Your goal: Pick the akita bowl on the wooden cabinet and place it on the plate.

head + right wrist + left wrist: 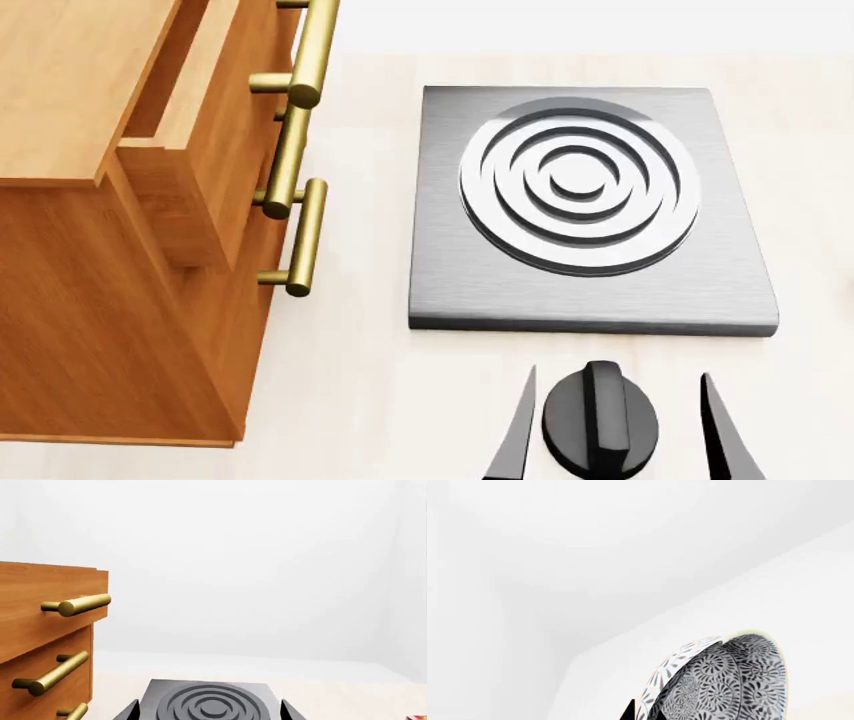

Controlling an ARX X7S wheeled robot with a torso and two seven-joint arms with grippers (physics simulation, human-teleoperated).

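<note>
Gripping looks like the right word for the left tool (639, 714). Only the dark tips of both fingers show in the left wrist view, hard against the edge of the akita bowl (724, 680), so I judge it closed on the rim rather than see it plainly. The bowl hangs tipped on its side with pale wall behind it, clear of any surface. The head view shows neither the bowl nor the left arm.

The right tool (618, 374) hovers spread wide and holds nothing. From it, the grey stove (587, 200) lies at 12 o'clock on the table (360, 380). The wooden cabinet (120, 250) stands at 9 to 10 o'clock, with its brass handles (304, 235) facing the stove.

A red-and-white scrap at the border of the right wrist view may be the plate (416, 717), but too little shows to be sure. It is absent from the head view.

The bowl is probably glazed ceramic: stiff, slick, fairly light, and liable to chip. A pinch on the rim wall, one finger inside and one outside, is the sensible hold. Held tilted like this it could swivel or slip, so it should be levelled before it goes down and lowered gently onto the plate.
</note>
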